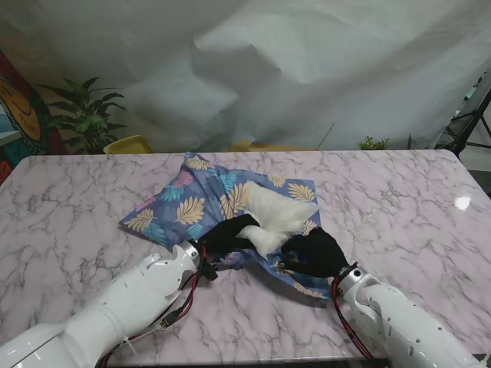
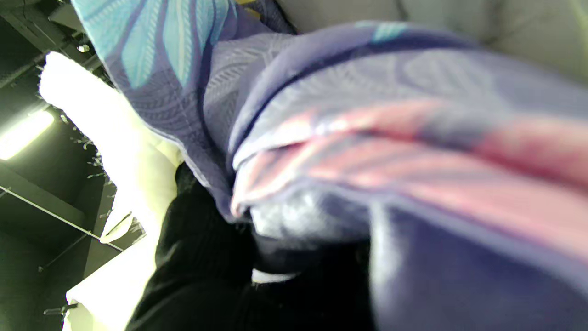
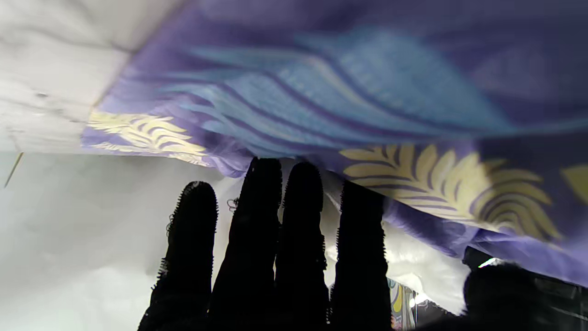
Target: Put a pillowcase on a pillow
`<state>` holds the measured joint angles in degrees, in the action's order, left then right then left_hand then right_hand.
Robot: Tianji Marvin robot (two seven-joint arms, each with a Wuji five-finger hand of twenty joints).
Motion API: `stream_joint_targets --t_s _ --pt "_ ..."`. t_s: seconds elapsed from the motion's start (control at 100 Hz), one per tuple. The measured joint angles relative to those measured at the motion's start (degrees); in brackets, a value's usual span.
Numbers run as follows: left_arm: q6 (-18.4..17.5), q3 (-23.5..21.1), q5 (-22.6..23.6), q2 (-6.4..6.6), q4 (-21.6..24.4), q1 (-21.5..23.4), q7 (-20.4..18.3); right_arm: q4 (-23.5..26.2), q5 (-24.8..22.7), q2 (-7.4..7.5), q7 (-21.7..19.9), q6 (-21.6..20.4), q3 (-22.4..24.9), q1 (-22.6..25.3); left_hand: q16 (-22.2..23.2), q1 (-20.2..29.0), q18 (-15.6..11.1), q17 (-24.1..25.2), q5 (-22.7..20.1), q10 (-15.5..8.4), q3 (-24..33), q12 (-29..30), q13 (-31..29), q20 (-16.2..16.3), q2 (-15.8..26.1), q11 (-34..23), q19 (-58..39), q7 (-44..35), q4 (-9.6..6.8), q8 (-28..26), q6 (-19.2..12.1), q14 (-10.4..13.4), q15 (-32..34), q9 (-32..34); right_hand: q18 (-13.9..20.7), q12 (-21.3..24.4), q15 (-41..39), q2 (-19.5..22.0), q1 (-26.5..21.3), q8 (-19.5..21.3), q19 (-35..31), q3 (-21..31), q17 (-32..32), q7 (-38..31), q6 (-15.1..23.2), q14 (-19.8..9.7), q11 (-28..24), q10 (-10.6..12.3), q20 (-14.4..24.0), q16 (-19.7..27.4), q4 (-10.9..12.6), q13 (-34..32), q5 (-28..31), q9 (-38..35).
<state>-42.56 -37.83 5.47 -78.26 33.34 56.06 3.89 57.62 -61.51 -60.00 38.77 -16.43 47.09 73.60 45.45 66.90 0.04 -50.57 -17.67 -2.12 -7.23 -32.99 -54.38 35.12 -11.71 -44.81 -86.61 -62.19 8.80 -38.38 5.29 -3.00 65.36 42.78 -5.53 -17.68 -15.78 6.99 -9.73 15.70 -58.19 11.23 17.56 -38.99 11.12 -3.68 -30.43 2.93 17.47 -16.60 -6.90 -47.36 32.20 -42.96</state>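
The left hand point(image 1: 227, 235) grips the pillowcase point(image 1: 188, 207) hem, fingers closed on cloth, apparently holding the mouth open. The pillow point(image 1: 278, 213) lies mid-table point(image 1: 69, 199), part inside the case, its white end exposed. The right hand point(image 1: 321, 253) reaches in with fingers point(image 3: 257, 230) extended and slightly spread; whether it pinches cloth is hidden. The thumb is unclear.

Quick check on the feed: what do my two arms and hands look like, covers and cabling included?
Both arms have smooth, glossy white rounded shells. The left hand and right hand wear black knitted gloves; the fingers look fuzzy-edged in the right wrist view. Thin red and black cables run along each forearm by the wrist. No markings are visible.
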Motion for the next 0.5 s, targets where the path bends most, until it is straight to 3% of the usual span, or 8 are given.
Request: stream_joint_targets --t_s 0.06,0.11,0.15,0.2,0.26,0.36,0.42,0.5 --pt "1.81 -1.16 -0.21 0.26 1.85 1.06 0.42 0.4 0.6 -0.31 -4.69 -3.95 1.46 -0.08 -0.05 0.0 0.09 0.0 0.02 0.38 0.0 0.01 0.0 0.0 0.0 0.0 0.0 -0.01 0.0 -0.03 0.51 -0.09 0.0 0.0 1.26 0.51 1.62 3.26 -4.42 -0.86 1.32 -9.62 -2.71 1.2 -1.35 -0.02 1.25 -0.1 -0.65 0.97 1.01 3.2 -2.3 2.43" --pt "3.93 -1.84 -0.26 0.64 4.03 2.14 1.29 1.88 0.79 -0.16 -11.71 -6.32 2.64 0.15 -0.08 0.01 0.28 0.0 0.03 0.54 0.0 0.03 0.0 0.0 0.09 -0.01 0.0 -0.01 0.0 -0.04 0.73 -0.26 0.0 0.0 1.44 1.37 4.17 3.18 -6.04 -1.42 1.82 -11.6 -3.62 2.13 -1.53 -0.83 1.65 -0.05 -0.78 1.8 1.48 6.8 -2.8 4.04" --pt "5.25 -1.87 -0.25 0.93 5.47 2.81 2.19 3.01 0.6 0.36 -13.95 -6.3 1.89 -0.09 -0.14 0.02 0.6 0.01 0.05 1.03 0.0 0.04 0.0 0.0 0.54 -0.01 0.0 -0.01 0.0 -0.04 1.27 -0.58 0.0 0.0 1.52 1.63 5.66 3.14 -6.41 -2.0 2.05 -11.81 -4.03 2.54 -1.93 -0.93 2.75 0.08 -1.11 2.72 1.48 8.2 -3.74 5.88" --pt "5.68 -1.88 -0.05 1.12 6.45 3.36 3.07 3.05 -0.27 1.23 -12.07 -5.37 -1.26 -1.43 -0.17 0.03 0.74 0.02 0.06 1.27 0.0 0.06 0.0 0.0 0.55 -0.01 0.0 -0.01 0.0 -0.04 1.63 -0.72 -0.07 0.0 2.02 1.63 5.43 3.14 -6.41 -2.05 2.24 -12.18 -4.09 2.71 -2.41 -0.62 2.75 0.05 -1.21 2.49 1.49 7.9 -3.77 5.58" --pt "5.62 -1.88 0.43 1.2 6.64 3.6 3.47 0.41 -0.88 1.47 -6.27 -4.97 -5.88 -3.85 -0.19 0.03 0.74 0.02 0.07 1.33 0.0 0.07 0.0 0.0 0.57 -0.01 0.0 -0.01 0.0 -0.04 1.72 -0.73 -0.09 0.0 3.7 0.8 5.34 3.1 -6.47 -2.05 2.54 -12.23 -4.62 2.54 -2.64 -1.28 2.57 0.88 -1.3 2.37 1.49 6.8 -3.37 4.93" --pt "5.26 -1.53 1.42 1.43 6.74 3.53 3.86 -5.96 3.63 -0.33 -0.23 -10.49 -7.96 -6.61 -0.2 0.03 0.76 0.02 0.11 1.46 0.06 0.33 0.01 0.0 2.77 -0.01 0.03 -0.02 0.0 -0.04 1.89 -0.75 -0.18 0.0 3.87 1.06 4.33 3.02 -6.88 -1.54 4.04 -12.3 -6.09 1.84 -2.65 -1.31 2.1 0.73 -2.05 4.6 1.49 9.81 -6.08 6.71" --pt "4.99 -1.09 1.82 1.55 6.71 3.33 4.34 -8.17 7.08 -1.19 0.36 -13.74 -8.86 -7.91 -0.21 0.03 0.77 0.02 0.78 1.58 0.07 0.76 0.01 0.0 3.76 0.02 0.08 -0.64 0.0 -0.05 2.19 -0.75 -0.21 -0.04 4.45 1.17 4.29 3.06 -6.88 -1.97 5.33 -12.3 -7.47 1.78 -3.96 -1.16 2.09 -0.35 -2.62 5.43 1.49 11.86 -7.42 8.94" --pt "4.85 -0.74 2.15 1.58 6.47 3.0 4.8 -9.29 8.09 -2.09 0.21 -15.26 -8.93 -8.45 -0.43 0.03 0.83 0.02 0.78 1.78 0.07 0.78 0.01 -0.04 4.3 0.02 0.11 -0.74 0.0 -0.06 2.44 -0.77 -0.22 -0.05 5.08 1.7 4.27 3.06 -6.88 -2.26 6.93 -12.3 -9.23 1.74 -6.58 -0.21 2.09 -2.03 -3.42 5.92 1.49 14.18 -9.54 11.29"
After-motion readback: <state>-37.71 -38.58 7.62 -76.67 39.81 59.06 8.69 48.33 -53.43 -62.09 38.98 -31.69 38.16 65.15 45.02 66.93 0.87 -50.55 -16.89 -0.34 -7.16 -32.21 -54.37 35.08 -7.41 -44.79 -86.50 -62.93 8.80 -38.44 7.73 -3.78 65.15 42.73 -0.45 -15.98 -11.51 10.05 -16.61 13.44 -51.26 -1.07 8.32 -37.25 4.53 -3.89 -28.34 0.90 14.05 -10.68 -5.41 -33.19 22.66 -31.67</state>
